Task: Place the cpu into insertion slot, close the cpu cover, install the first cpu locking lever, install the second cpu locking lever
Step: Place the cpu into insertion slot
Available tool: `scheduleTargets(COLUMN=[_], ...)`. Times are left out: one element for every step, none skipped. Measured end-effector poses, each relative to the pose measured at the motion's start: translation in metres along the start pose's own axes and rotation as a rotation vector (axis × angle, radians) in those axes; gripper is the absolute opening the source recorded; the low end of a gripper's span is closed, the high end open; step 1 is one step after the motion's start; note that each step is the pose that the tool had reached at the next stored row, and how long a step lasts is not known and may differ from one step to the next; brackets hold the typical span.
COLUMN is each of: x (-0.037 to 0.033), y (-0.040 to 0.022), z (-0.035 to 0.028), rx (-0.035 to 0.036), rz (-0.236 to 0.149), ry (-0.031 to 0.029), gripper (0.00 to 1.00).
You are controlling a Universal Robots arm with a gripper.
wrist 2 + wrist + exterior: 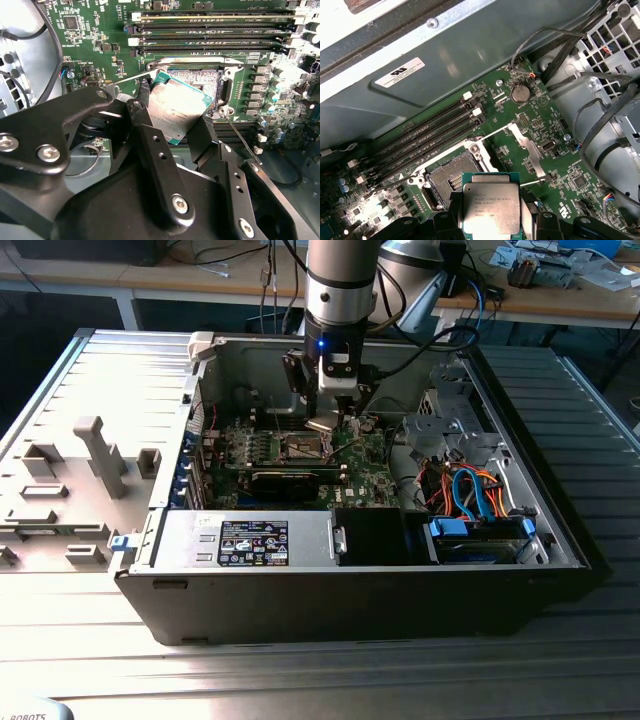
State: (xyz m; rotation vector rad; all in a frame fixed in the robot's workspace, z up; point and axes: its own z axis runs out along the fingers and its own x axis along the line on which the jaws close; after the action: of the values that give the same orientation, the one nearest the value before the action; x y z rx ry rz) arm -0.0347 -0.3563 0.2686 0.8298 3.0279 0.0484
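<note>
My gripper [324, 418] hangs inside the open computer case, shut on the cpu [322, 425]. The cpu [177, 110] is a flat square chip with a silver face and green edge, pinched between the two black fingers [139, 114]. It is tilted and sits just above the insertion slot [197, 80], a dark square socket with a silver rim [451, 176] on the green board. In the first wrist view the cpu [491, 209] hovers beside the bare socket. The cpu cover [528, 146] stands swung open beside the slot, with a thin wire lever [241, 141] raised.
Long black memory slots [210, 30] run alongside the socket. A grey drive cage [445, 410] and coloured cables [470, 490] fill the exterior view's right of the case. A labelled metal box [255, 540] lies at the front. Grey fixtures [95, 455] stand outside the case.
</note>
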Motion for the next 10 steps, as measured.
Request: scheduleTargets(x=[0.0000,0.0000,0.0000,0.0000,0.0000,0.0000,0.0000,0.0000,0.0000,0.0000], y=[0.0000,0.0000,0.0000,0.0000,0.0000,0.0000,0.0000,0.0000,0.0000,0.0000], z=[0.0000,0.0000,0.0000,0.0000,0.0000,0.0000,0.0000,0.0000,0.0000,0.0000], rx=[0.0000,0.0000,0.0000,0.0000,0.0000,0.0000,0.0000,0.0000,0.0000,0.0000], rz=[0.001,0.002,0.003,0.004,0.006,0.007,0.008,0.008,0.009,0.011], ry=[-0.0001,-0.0001,-0.0001,-0.0002,-0.0002,-0.0003,-0.0003,-0.0003,-0.0004,-0.0004], gripper=[0.54,0.54,0.54,0.54,0.54,0.54,0.54,0.54,0.54,0.54])
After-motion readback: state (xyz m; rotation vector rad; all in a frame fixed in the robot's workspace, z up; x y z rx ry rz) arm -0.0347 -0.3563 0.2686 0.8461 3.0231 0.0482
